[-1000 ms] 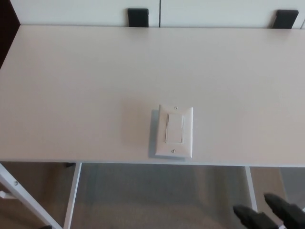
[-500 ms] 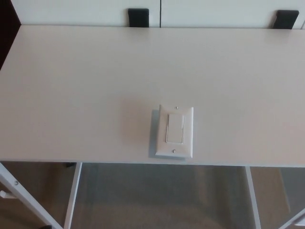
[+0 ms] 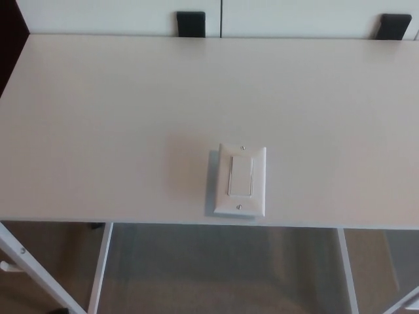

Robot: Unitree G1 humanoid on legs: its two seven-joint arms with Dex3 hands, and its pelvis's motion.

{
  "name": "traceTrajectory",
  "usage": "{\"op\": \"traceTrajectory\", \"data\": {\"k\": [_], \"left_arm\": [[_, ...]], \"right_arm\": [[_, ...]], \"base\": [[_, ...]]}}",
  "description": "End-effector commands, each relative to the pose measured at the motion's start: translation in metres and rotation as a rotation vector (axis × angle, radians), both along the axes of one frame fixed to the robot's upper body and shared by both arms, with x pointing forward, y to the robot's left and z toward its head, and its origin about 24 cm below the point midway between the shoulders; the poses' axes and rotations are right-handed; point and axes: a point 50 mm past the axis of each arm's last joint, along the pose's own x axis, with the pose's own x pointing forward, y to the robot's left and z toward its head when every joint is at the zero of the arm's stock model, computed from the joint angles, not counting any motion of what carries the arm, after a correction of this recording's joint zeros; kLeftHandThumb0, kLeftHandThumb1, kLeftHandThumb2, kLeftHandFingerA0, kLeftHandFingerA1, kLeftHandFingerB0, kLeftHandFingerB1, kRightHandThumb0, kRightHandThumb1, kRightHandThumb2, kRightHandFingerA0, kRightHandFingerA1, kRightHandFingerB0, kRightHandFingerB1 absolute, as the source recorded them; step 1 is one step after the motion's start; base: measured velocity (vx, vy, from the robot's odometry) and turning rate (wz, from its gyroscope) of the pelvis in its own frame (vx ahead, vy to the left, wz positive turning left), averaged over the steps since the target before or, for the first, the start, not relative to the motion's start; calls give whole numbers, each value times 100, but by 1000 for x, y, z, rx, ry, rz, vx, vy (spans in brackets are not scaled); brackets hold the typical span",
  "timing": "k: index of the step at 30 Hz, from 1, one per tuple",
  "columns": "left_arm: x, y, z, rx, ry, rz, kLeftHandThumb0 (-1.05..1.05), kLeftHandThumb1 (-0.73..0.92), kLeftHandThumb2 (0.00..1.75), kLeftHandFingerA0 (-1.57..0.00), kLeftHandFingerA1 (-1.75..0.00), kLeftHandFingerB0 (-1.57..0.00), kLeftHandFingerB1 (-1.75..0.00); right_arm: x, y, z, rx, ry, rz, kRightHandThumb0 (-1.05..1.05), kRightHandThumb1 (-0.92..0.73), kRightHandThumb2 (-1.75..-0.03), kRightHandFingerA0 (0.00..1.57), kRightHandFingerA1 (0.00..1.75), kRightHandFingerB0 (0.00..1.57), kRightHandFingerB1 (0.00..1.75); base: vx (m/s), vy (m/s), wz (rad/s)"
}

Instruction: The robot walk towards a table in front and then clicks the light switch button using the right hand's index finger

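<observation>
- White table [image 3: 118,118] filled most of head view; near edge ran along 6 o'clock.
- Switch plate [image 3: 240,180] lay flat nr that edge, approx 5 o'clock from table ctr, w/ rocker button [image 3: 241,176] in its middle, screws at 12 & 6.
- No readable writing or brand on it.
- Two black brackets [image 3: 190,23] at far edge, 12 & 2 o'clock.
- Neither hand in frame; finger state can't be told.

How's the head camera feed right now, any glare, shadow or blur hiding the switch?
Head view: soft, even light, no hard glare; the white light switch has low contrast against the pale table but stays readable, with a faint shadow along its left edge; the image is slightly soft overall, the rocker outline and two screws still legible; neither hand is in frame.
</observation>
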Motion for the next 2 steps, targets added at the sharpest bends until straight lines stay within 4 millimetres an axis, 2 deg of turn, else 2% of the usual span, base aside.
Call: {"op": "traceTrajectory", "data": {"k": [1, 2], "left_arm": [[3, 2, 3, 33, -19, -28, -21, 67, 62, -23, -39, -23, -34], [3, 2, 3, 32, -17, -25, -20, 67, 62, -24, -39, -24, -34]], "right_arm": [[1, -4, 2, 38, -26, -37, -63, -46, -79, 0, 19, 7, 27], [1, -4, 3, 41, -31, -42, -62, -45, -79, 0, 19, 6, 28]], "base": [[0, 0, 0], [0, 0, 0]]}}
